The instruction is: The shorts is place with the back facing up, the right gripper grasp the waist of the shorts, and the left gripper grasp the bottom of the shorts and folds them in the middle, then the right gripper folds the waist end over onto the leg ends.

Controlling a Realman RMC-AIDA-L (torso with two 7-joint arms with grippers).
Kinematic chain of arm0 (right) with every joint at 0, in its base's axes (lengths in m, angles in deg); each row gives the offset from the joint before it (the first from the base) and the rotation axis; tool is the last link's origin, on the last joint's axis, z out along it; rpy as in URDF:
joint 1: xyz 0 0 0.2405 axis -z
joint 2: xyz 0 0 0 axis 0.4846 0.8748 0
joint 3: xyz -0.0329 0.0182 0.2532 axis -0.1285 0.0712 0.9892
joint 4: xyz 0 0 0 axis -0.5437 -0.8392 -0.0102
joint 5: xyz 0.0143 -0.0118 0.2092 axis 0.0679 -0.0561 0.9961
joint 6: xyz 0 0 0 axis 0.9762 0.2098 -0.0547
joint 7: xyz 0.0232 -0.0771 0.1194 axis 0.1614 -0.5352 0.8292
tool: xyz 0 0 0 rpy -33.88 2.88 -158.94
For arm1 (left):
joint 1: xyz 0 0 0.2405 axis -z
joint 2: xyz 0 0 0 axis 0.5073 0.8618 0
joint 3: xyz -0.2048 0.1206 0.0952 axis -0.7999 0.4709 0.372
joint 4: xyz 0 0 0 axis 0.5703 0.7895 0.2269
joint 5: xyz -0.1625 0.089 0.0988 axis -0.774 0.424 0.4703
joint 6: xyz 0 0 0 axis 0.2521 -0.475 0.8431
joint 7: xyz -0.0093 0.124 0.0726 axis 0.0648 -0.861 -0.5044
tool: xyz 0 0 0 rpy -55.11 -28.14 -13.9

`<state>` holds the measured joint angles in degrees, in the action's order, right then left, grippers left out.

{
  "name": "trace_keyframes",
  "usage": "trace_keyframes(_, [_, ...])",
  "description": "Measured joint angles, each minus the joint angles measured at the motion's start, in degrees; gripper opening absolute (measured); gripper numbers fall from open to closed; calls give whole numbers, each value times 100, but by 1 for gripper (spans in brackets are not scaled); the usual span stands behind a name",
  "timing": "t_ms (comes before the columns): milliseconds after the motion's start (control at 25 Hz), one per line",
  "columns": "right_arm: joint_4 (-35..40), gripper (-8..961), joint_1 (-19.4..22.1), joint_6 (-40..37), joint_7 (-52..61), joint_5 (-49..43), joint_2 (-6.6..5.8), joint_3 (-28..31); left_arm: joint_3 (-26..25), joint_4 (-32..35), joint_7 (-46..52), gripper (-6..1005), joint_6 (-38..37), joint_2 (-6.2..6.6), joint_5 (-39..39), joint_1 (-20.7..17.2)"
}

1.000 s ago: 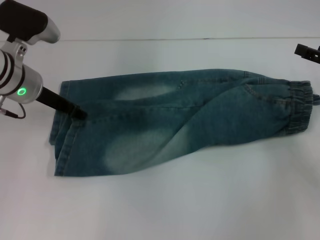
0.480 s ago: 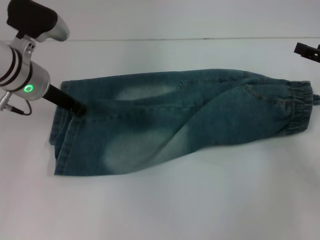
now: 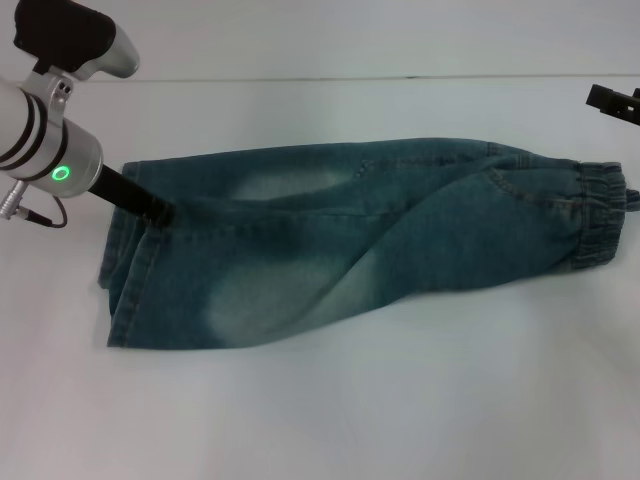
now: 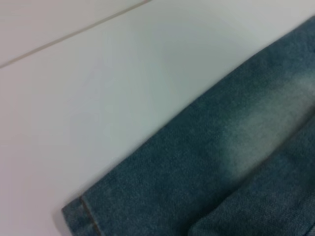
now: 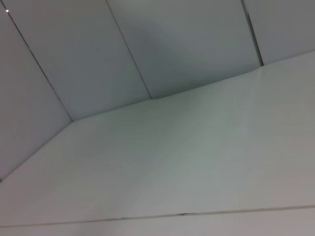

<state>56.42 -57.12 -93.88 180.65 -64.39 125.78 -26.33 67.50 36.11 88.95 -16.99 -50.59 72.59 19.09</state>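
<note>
The blue denim shorts (image 3: 350, 240) lie across the white table, doubled lengthwise, one half over the other. The elastic waist (image 3: 600, 215) points right and the leg ends (image 3: 125, 280) point left. My left gripper (image 3: 158, 213) reaches down from the upper left, its dark tip touching the upper leg end near the hem. The left wrist view shows a denim leg (image 4: 221, 172) with its stitched hem corner (image 4: 78, 216). My right gripper (image 3: 612, 100) shows only as a black piece at the far right edge, above and apart from the waist.
The white table (image 3: 400, 400) stretches around the shorts, its back edge against a pale wall (image 3: 300, 40). In the right wrist view there are only the table top (image 5: 197, 162) and wall panels (image 5: 187, 44).
My left arm has shifted a little up and to the right, and its tip has crept up slightly on the leg end. The shorts and the right gripper stay put.
</note>
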Motion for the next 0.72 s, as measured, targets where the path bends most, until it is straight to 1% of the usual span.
trace_keyframes(400, [11, 833, -8, -15, 0, -9, 35, 0, -140, 337, 155, 39, 102, 13, -18, 13])
trace_keyframes(480, [10, 831, -8, -17, 0, -10, 35, 0, -260, 422, 192, 39, 184, 33, -21, 76])
trace_keyframes(720, [11, 828, -8, -17, 0, -5, 35, 0, -369, 404, 195, 39, 326, 38, -22, 183])
